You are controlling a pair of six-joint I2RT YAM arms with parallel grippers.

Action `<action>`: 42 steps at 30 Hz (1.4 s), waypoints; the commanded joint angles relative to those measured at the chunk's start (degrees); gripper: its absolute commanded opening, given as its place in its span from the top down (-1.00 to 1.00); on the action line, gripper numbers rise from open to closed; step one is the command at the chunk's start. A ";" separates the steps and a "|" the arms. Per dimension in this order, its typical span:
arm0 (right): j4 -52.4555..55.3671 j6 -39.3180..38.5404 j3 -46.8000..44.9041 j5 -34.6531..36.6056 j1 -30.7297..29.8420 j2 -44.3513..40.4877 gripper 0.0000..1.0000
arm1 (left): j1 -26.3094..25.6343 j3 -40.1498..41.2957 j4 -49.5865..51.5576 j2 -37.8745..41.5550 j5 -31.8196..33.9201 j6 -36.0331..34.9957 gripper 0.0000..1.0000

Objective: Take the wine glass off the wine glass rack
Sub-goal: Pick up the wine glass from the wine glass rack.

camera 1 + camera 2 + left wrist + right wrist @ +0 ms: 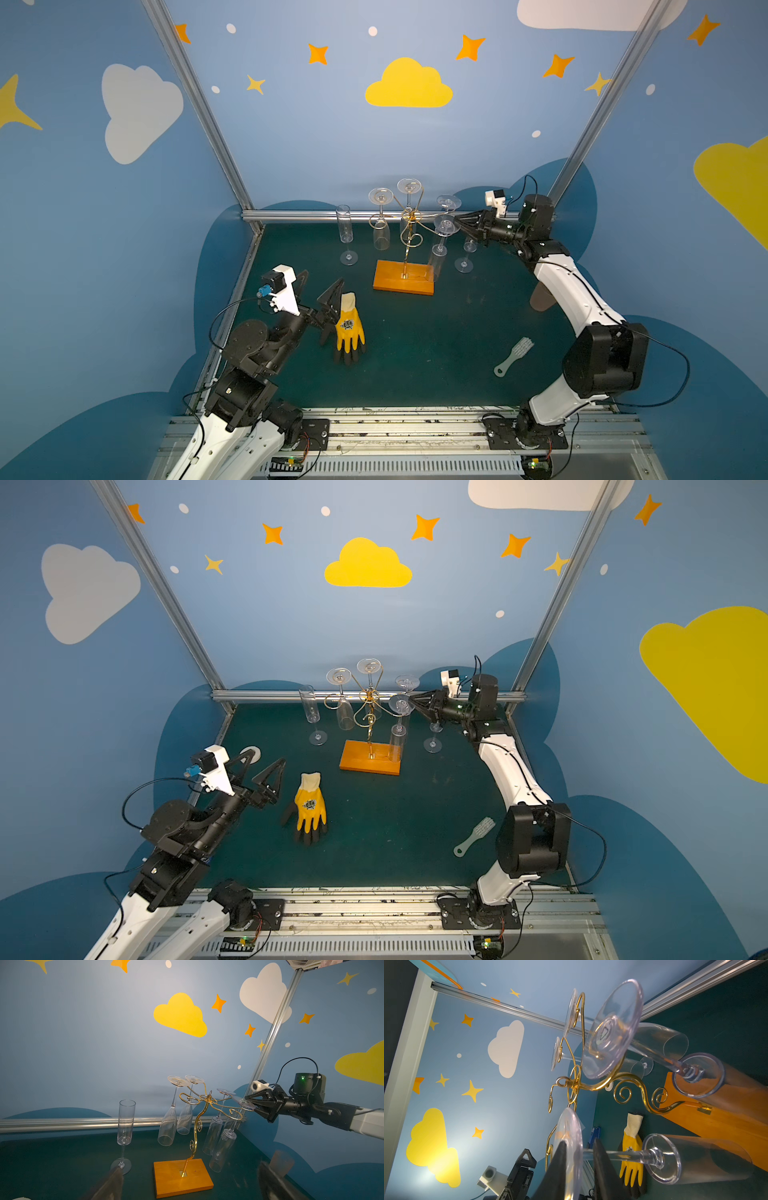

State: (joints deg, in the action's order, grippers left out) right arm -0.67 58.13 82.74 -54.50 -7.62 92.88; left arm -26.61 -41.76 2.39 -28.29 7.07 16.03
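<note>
Standing wide open and empty, left gripper (323, 277) hovers beside the yellow glove (350, 328). Farther back, the wine glass (446, 225) hangs inverted on the wine glass rack (401, 278). Right gripper (458, 220) straddles its foot, jaws narrowed, with a gap visible.

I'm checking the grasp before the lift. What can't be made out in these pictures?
Right claw on the wine glass: contact unclear; a finger covers the foot's rim in the right wrist view, too small in both top views.
Upright glass behind it: bowl hidden by that claw in both top views.
Left claw: fingers blurred and cut by the edge, left wrist view.
</note>
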 commanded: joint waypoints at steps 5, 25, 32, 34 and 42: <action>-1.46 -0.25 1.73 -1.39 -0.38 -0.07 0.62 | 0.24 0.01 0.11 -0.02 -0.02 1.08 -0.99; -3.33 2.29 0.63 -1.93 -0.27 -1.11 1.00 | 0.22 -0.65 2.71 2.77 0.66 3.60 -0.99; -9.24 9.58 -1.15 -2.37 0.05 -1.81 1.00 | 0.24 -1.31 2.68 2.54 0.96 4.01 -0.99; -10.83 12.03 -1.42 -2.41 0.20 -1.99 1.00 | 0.23 -1.45 2.70 2.63 1.15 4.08 -0.99; -14.23 18.74 -3.40 -3.96 0.31 -3.77 1.00 | 0.17 -1.52 2.88 2.54 2.25 3.39 -0.99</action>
State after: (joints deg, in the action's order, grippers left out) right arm -11.07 73.82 80.05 -56.93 -7.60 91.98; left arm -26.61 -41.93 4.71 -25.98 8.01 19.75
